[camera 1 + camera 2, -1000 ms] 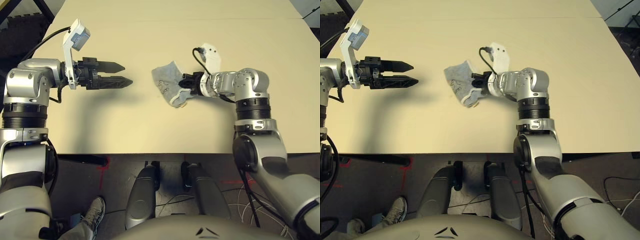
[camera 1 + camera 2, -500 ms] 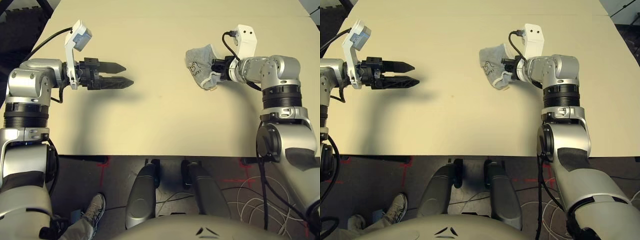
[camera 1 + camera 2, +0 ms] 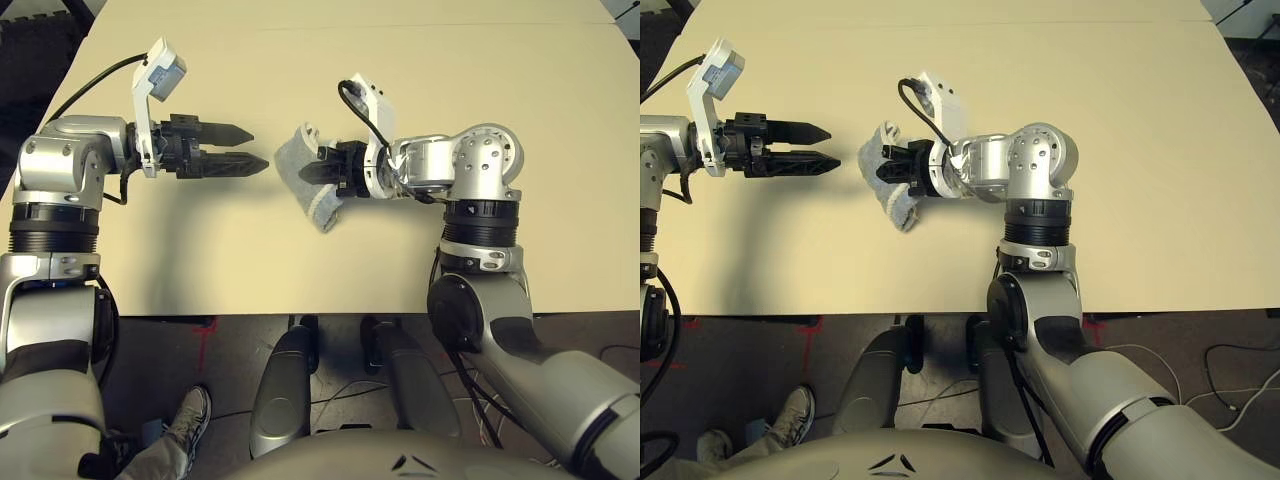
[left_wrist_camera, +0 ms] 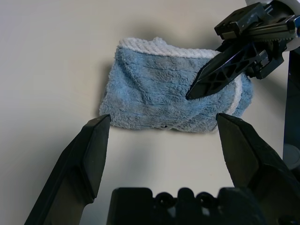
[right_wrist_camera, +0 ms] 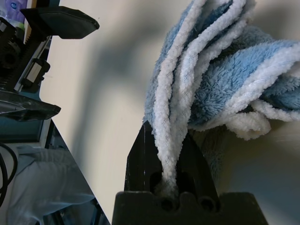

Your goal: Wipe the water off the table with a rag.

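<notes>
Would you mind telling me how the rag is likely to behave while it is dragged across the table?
Probably floppy: the rag droops in bunched folds from the shut right pincer. Likely light, since a pinch on one edge holds it. Its fluffy terry should drag rather than slide on the table.

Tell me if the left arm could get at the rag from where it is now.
Probably yes: the left gripper stands open, pointing at the rag, with bare table between. But the right gripper is already clamped on it.

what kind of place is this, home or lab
Most likely a robot lab or test room: a bare beige table, loose cables on the dark floor, red tape marks, and a person's shoe beside the robot.
</notes>
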{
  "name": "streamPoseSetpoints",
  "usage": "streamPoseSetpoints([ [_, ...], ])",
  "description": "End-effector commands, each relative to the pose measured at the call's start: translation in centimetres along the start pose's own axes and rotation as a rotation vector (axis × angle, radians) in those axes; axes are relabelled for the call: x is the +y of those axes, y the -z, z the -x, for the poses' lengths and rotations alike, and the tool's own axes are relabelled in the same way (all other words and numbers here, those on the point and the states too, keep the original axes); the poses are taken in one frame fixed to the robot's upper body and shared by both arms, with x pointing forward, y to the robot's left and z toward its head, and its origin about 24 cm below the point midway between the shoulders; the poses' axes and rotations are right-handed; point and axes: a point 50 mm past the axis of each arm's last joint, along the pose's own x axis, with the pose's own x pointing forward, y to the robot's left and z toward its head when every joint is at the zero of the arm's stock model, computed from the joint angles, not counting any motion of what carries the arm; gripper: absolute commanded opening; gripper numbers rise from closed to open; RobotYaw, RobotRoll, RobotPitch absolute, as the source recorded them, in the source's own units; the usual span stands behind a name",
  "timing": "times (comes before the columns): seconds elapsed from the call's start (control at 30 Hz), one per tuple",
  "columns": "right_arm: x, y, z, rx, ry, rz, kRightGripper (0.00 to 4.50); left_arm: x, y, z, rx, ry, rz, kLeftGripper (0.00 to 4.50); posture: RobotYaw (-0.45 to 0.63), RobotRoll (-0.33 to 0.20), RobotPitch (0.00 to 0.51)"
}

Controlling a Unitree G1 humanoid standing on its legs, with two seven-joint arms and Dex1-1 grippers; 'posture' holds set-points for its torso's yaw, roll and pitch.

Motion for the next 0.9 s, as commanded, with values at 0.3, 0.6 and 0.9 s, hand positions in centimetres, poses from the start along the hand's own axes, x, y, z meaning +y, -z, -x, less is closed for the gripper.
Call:
streamPoseSetpoints([
  [0.3,-1.8,3.1,-2.4,0.159,0.069,-0.139,0.00,-0.1,0.2,0.4,0.014,-0.016,-0.004,4.50,0.13,0.000,0.302],
  [0.6,-4.5,1.2,-0.3,0.066,0.197,-0.143,0.00,-0.1,0.3,0.2,0.013,-0.016,0.000,4.50,0.12,0.000,0.300],
  [0.9,-8.9,-3.2,5.0,-0.135,0.367,-0.190,0.00,-0.1,0.5,0.1,0.018,-0.009,0.000,4.50,0.11,0.000,0.290],
])
